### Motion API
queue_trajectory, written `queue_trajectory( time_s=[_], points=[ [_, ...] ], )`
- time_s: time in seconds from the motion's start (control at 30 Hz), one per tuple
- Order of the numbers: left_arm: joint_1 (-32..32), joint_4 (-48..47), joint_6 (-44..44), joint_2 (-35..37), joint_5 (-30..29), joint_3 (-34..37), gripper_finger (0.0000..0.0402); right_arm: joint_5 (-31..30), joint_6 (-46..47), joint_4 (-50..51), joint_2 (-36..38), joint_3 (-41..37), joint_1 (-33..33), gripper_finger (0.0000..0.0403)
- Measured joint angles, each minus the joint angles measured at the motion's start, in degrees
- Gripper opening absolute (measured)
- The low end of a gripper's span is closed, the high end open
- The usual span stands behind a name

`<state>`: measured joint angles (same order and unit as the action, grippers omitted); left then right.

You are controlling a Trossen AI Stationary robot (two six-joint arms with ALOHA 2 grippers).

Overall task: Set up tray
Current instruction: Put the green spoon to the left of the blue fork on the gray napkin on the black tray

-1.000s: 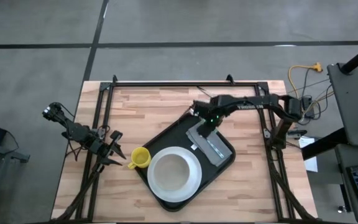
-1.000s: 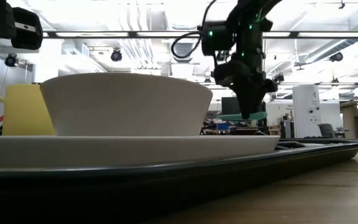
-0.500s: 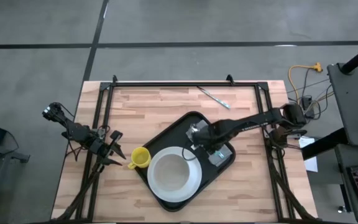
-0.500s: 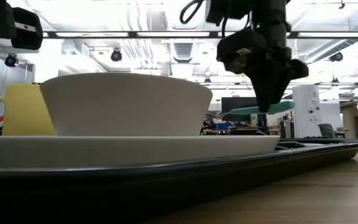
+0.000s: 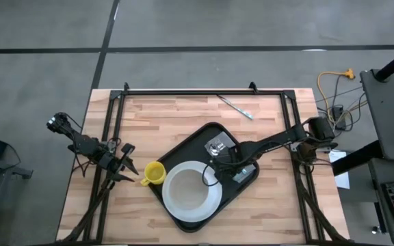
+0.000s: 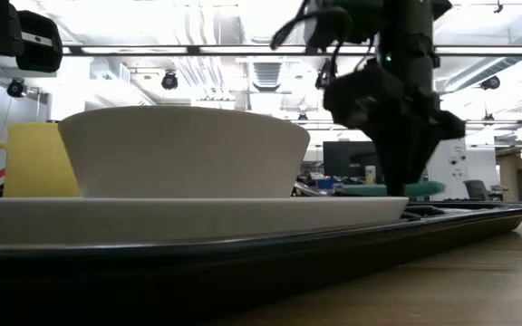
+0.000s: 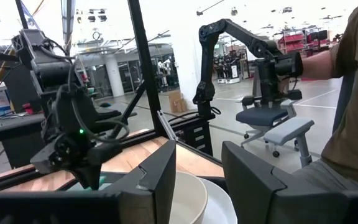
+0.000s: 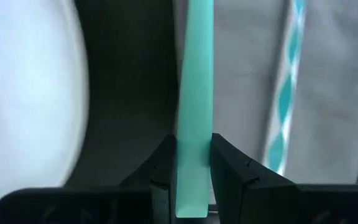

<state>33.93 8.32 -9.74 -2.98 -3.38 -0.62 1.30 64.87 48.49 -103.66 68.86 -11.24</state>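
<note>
The black tray (image 5: 198, 139) lies mid-table and bears a white plate (image 5: 215, 199) with a white bowl (image 5: 187, 190) and a grey napkin (image 5: 245, 172). My right gripper (image 5: 221, 161) points down over the tray between plate and napkin, shut on a flat teal utensil (image 8: 194, 93), which shows level below the fingers in the low view (image 6: 390, 189). A teal-and-white striped stick (image 8: 286, 87) rests on the napkin (image 8: 247, 68). A yellow cup (image 5: 154, 173) stands on the tray's left corner. My left gripper (image 7: 197, 186) waits open at the table's left edge. My right gripper pinches the teal utensil between its two fingers, on the two long sides of its flat stem (image 8: 194, 183), close to one end. The fingers come from above, pointing down, and lie across the stem. The utensil hangs level, clear of the tray.
Another thin teal-tipped piece (image 5: 235, 106) lies on the wood near the table's far edge. Black frame rails (image 5: 204, 91) run along the far edge and both sides. Bare wood shows left and right of the tray. A person's sleeve (image 7: 353, 93) shows beyond the table.
My right gripper has carried the teal utensil from the tray's far corner toward the near edge, closer to the plate, sinking a little and rolling about its own axis. The utensil, tilted half a second ago, now hangs level and lower. The fingers stay shut on it.
</note>
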Motion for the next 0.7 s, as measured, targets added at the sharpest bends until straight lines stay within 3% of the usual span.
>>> queue_trajectory(
  time_s=[0.17,0.47,0.7],
  points=[
    [0.0,0.0,0.0,0.0,0.0,0.0,0.0116,0.3,1.1,-0.3,0.0,-3.0,-0.2,0.0051],
    [0.0,0.0,0.0,0.0,0.0,0.0,0.0116,1.7,3.2,-9.5,0.4,-8.2,-0.2,0.0051],
    [0.0,0.0,0.0,0.0,0.0,0.0,0.0116,1.6,2.8,-9.0,0.2,-8.3,-0.3,0.0118]
  ],
)
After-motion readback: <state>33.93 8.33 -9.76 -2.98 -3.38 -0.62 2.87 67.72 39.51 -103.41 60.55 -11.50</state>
